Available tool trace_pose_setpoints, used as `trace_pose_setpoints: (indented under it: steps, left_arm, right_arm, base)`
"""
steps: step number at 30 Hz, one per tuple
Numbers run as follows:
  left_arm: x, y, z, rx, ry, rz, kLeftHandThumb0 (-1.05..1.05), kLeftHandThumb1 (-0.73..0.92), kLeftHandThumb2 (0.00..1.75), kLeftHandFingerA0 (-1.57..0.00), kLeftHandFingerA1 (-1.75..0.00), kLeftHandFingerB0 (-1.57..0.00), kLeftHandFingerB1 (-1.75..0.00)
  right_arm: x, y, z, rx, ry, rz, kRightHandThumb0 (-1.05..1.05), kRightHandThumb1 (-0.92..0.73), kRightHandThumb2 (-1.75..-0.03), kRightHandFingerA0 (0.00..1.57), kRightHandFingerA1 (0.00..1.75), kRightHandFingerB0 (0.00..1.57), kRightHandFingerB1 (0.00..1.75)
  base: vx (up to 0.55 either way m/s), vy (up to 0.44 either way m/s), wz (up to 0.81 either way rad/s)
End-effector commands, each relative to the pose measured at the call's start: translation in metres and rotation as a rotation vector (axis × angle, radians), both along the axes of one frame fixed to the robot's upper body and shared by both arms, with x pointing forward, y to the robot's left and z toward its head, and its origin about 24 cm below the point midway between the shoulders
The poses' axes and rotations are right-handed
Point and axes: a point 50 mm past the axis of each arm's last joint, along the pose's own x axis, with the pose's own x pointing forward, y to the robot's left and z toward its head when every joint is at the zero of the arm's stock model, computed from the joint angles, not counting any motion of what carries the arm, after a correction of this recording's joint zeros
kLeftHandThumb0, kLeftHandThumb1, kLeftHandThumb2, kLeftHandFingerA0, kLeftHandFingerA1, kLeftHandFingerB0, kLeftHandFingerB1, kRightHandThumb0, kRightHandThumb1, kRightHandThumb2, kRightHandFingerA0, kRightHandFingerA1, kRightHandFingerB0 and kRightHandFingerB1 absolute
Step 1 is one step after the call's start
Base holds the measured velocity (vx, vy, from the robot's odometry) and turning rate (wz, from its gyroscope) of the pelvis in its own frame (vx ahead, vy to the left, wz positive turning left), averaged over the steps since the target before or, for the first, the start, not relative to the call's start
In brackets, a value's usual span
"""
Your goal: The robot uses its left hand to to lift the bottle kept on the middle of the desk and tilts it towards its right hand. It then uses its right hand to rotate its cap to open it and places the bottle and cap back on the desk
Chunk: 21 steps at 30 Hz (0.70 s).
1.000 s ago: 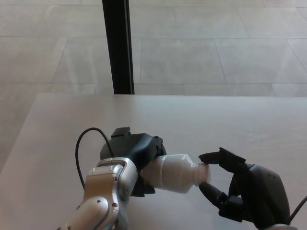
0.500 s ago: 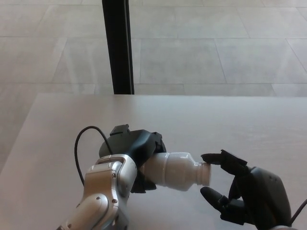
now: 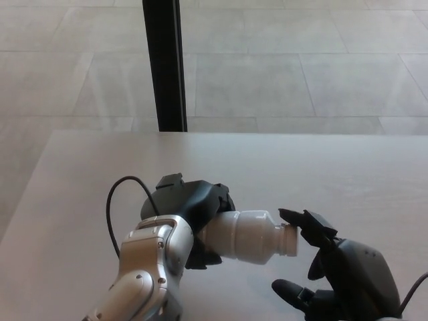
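The left hand (image 3: 190, 210) covers the base end of the bottle (image 3: 247, 235), so its fingers there cannot be made out. The right hand (image 3: 341, 271) is cut off by the near edge, and whether its upper fingertip (image 3: 291, 216) touches the cap (image 3: 289, 241) cannot be told.

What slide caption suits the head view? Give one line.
Left hand holds the white bottle tilted sideways above the desk, its cap toward the right hand.

desk (image 3: 348, 167): pale, wood-grained | surface: nothing seen resting directly on it
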Motion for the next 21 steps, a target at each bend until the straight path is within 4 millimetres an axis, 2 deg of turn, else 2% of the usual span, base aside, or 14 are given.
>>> trace_pose_setpoints:
  steps: [1,2,3,4,5,8,9,10,11,13,16,17,20,21]
  left_arm:
    - [-0.001,0.000,-0.002,0.004,-0.010,-0.023,-0.30,0.69,0.63,-0.67,-0.93,-0.71,-0.67]
    - [-0.001,-0.001,-0.001,-0.004,0.002,-0.024,-0.28,0.70,0.65,-0.72,-1.03,-0.73,-0.69]
    - [-0.001,-0.001,-0.001,-0.004,0.002,-0.024,-0.28,0.70,0.65,-0.72,-1.03,-0.73,-0.69]
    - [-0.001,-0.002,-0.001,0.003,0.007,-0.026,-0.29,0.71,0.63,-0.72,-1.00,-0.73,-0.65]
    - [-0.001,-0.002,0.000,-0.005,0.011,-0.021,-0.30,0.69,0.64,-0.73,-1.20,-0.75,-0.67]
    - [0.000,-0.003,0.002,-0.016,0.011,-0.012,-0.26,0.67,0.68,-0.79,-1.31,-0.72,-0.71]
    - [-0.001,-0.003,0.001,-0.009,0.001,-0.013,-0.25,0.69,0.76,-0.80,-1.54,-0.77,-1.00]
    - [-0.002,-0.003,0.001,0.000,-0.005,-0.017,-0.25,0.68,0.76,-0.78,-1.34,-0.68,-0.79]
    - [-0.002,-0.002,0.002,-0.004,-0.004,-0.015,-0.25,0.68,0.76,-0.78,-1.18,-0.66,-0.68]
    - [-0.002,-0.002,0.002,0.004,0.000,-0.015,-0.25,0.69,0.75,-0.75,-1.10,-0.64,-0.64]
    - [-0.003,-0.001,0.003,-0.006,0.007,-0.010,-0.27,0.67,0.73,-0.77,-1.19,-0.67,-0.68]
    - [-0.004,-0.001,0.002,-0.015,0.006,-0.011,-0.26,0.65,0.76,-0.75,-0.99,-0.67,-0.62]
    - [-0.004,0.000,0.002,-0.020,0.006,-0.006,-0.27,0.66,0.73,-0.74,-1.01,-0.66,-0.60]
    - [-0.004,-0.001,0.002,-0.022,0.006,-0.006,-0.26,0.65,0.75,-0.76,-1.30,-0.71,-0.73]
  right_arm:
    - [0.002,-0.003,0.001,-0.020,-0.018,0.000,-0.66,-0.44,-0.88,0.68,1.08,0.24,0.54]
    - [0.003,-0.004,0.000,-0.023,-0.027,-0.003,-0.60,-0.44,-0.90,0.72,1.07,0.28,0.56]
    - [0.003,-0.004,0.000,-0.023,-0.028,-0.003,-0.60,-0.44,-0.90,0.72,1.07,0.28,0.56]
    - [0.003,-0.004,0.000,-0.023,-0.031,-0.006,-0.60,-0.59,-0.59,0.70,1.30,0.37,0.48]
    - [0.003,-0.005,0.000,-0.029,-0.041,-0.011,-0.58,-0.61,-0.60,0.71,1.30,0.41,0.50]
    - [0.006,-0.010,0.000,-0.060,-0.079,-0.030,-0.53,-0.68,-0.62,0.72,1.34,0.45,0.58]
    - [0.007,-0.012,-0.001,-0.076,-0.095,-0.039,-0.53,-0.70,-0.64,0.73,1.37,0.45,0.63]
    - [0.008,-0.014,0.000,-0.093,-0.110,-0.043,-0.53,-0.72,-0.64,0.72,1.38,0.45,0.64]
    - [0.009,-0.015,0.000,-0.095,-0.115,-0.047,-0.53,-0.72,-0.64,0.73,1.39,0.45,0.65]
    - [0.010,-0.016,0.000,-0.096,-0.118,-0.049,-0.53,-0.73,-0.64,0.73,1.37,0.45,0.65]
    - [0.011,-0.019,0.000,-0.093,-0.127,-0.058,-0.52,-0.75,-0.65,0.75,1.31,0.48,0.63]
    - [0.011,-0.021,0.000,-0.092,-0.138,-0.061,-0.50,-0.76,-0.64,0.77,1.31,0.50,0.61]
    - [0.012,-0.022,0.000,-0.090,-0.168,-0.067,-0.48,-0.75,-0.63,0.80,1.27,0.53,0.60]
    - [0.012,-0.023,0.000,-0.087,-0.176,-0.066,-0.47,-0.75,-0.64,0.81,1.30,0.53,0.60]
  base:
    - [0.00,0.000,0.00]
    - [0.00,0.000,0.00]
    - [0.00,0.000,0.00]
    - [0.00,0.000,0.00]
    - [0.00,0.000,0.00]
    - [0.00,0.000,0.00]
    - [0.00,0.000,0.00]
    - [0.00,0.000,0.00]
    - [0.00,0.000,0.00]
    - [0.00,0.000,0.00]
    - [0.00,0.000,0.00]
    - [0.00,0.000,0.00]
    - [0.00,0.000,0.00]
    - [0.00,0.000,0.00]
